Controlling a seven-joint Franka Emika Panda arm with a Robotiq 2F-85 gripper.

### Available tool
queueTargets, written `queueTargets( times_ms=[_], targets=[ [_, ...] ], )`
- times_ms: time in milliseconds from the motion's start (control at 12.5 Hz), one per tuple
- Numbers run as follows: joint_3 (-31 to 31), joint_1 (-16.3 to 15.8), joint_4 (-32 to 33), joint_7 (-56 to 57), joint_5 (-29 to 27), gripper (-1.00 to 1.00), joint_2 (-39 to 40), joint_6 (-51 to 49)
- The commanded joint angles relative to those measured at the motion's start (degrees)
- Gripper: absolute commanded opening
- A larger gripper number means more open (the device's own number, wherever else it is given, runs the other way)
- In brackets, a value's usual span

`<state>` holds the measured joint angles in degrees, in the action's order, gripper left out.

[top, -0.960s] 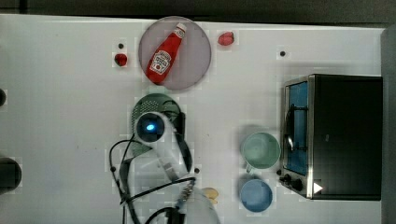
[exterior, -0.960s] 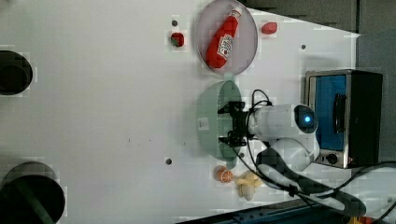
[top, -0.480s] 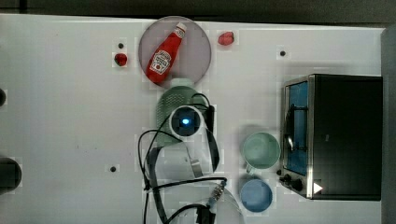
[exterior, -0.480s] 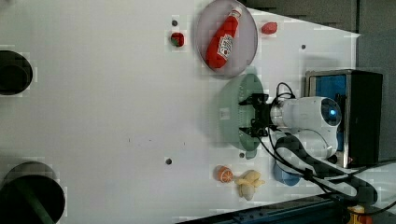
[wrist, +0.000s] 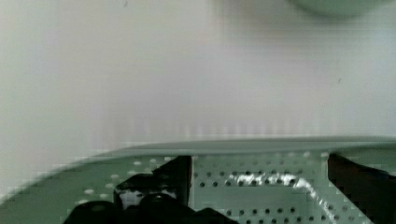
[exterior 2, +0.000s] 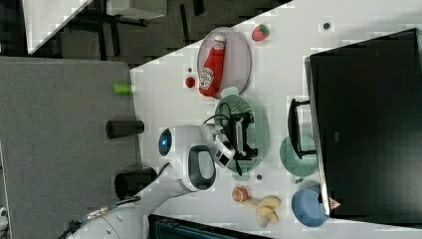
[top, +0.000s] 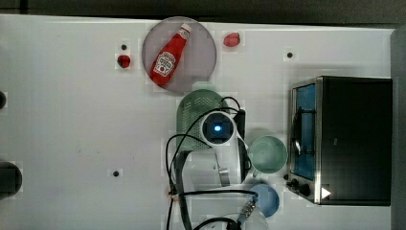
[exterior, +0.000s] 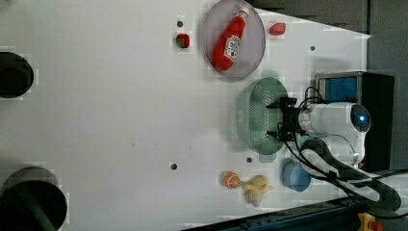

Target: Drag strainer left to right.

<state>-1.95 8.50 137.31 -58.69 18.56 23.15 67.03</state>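
**Strainer sits near the table's middle with the robot's open fingers inside its bowl**

In the top view, a pale mint-green oval plastic strainer (top: 194,117), its bowl dotted with small holes, lies just below a round grey plate (top: 196,52) and just left of a smooth green mug (top: 268,154). The white robot arm's black gripper (exterior: 281,120) reaches down into the bowl with its fingers spread wide, both near the long wall on the mug's side. The wrist view shows a dark fingertip (wrist: 180,170) against the perforated wall, so the hand looks set to push, not pinch.

The drag appears well along or close to finished: to the top view's right the mug and a black toaster oven with a blue-tinted door (top: 344,139) leave little free space. What remains is probably a short push, if any, and lifting the fingers out.

The surface is a flat white table (top: 62,120). From the top view's left to right it carries a small red fruit (top: 124,61), the grey plate holding a red ketchup bottle (top: 168,56), a red strawberry (top: 231,39), a blue bowl (top: 268,199) and the oven. In the right view, a dark floor and grey panel lie beyond the table edge.
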Motion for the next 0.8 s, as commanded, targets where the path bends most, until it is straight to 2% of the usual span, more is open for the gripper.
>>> queueTargets(
  times_ms=[80,240,480,800],
  targets=[
    [2.69,0.42,-0.36,6.72,-0.89,1.00,-0.24,0.12],
    [4.13,0.45,-0.33,9.08,-0.89,1.00,-0.19,0.79],
    [3.03,0.46,-0.02,18.46,-0.92,1.00,-1.82,0.83],
    [-2.37,0.48,-0.12,22.24,-1.33,1.00,-11.26,-4.28]
  ],
)
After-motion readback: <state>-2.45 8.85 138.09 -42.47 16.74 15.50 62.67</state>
